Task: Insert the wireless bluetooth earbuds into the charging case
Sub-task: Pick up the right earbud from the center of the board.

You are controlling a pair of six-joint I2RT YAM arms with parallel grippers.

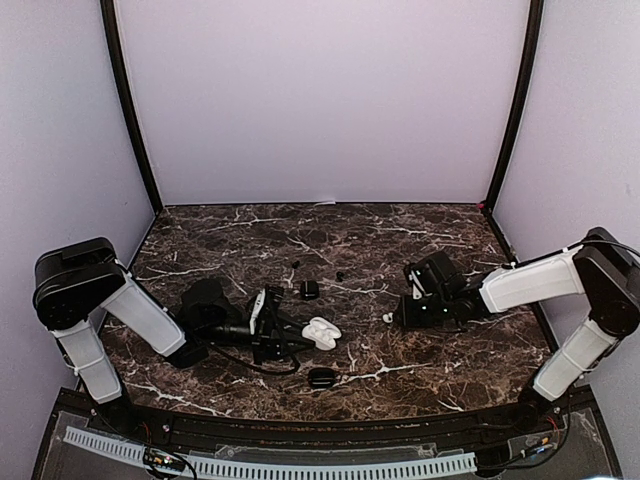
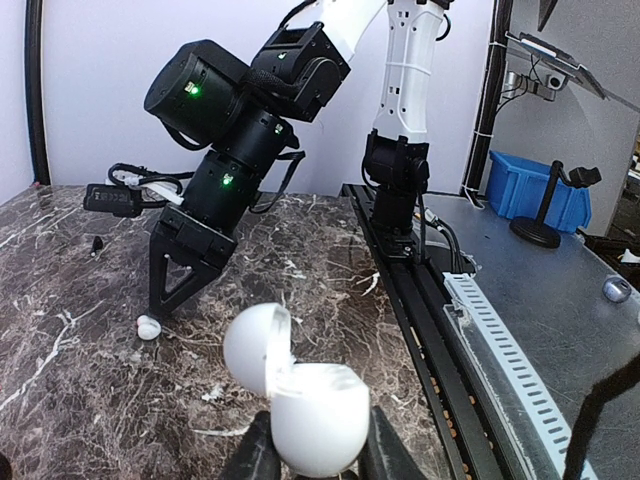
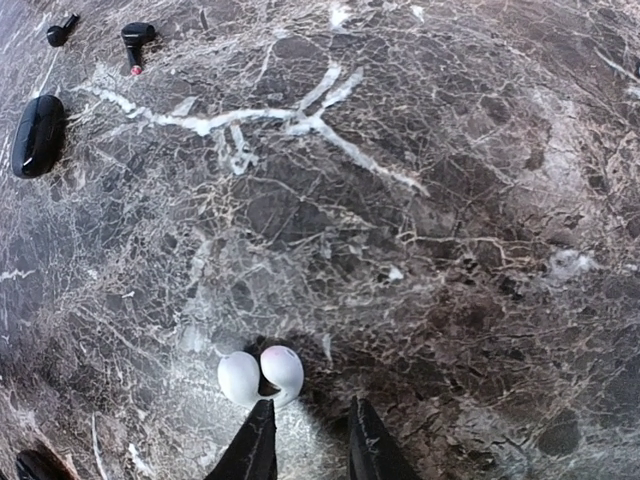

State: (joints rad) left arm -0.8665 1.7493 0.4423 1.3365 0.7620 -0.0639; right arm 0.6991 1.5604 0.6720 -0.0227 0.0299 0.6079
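Dark brown marble veined with white covers the table point(image 1: 430, 250), with plain pale walls closing it in behind and at both sides. Near the middle, the left gripper point(image 2: 310, 445) is clenched on the white charging case point(image 2: 322, 415): its two dark fingers point(image 2: 255, 450) press against either side of the rounded lower half, and the lid stands hinged open, tipped up and back. The case is held well above the marble. To the right and well apart from it, the right gripper point(image 3: 310, 405) points down at the table with its jaws narrowly parted and nothing between them. A white earbud point(image 3: 262, 377) lies on the marble just beyond the tip of one finger, at its outer side rather than in the gap; whether the finger touches it I cannot tell. It shows as two rounded lobes, so I cannot tell whether it is one bud or two. A black case point(image 1: 321, 377) lies nearer the front edge, a second black case point(image 1: 309, 289) sits further back, and small black earbuds point(image 1: 297, 264) are scattered beyond it.
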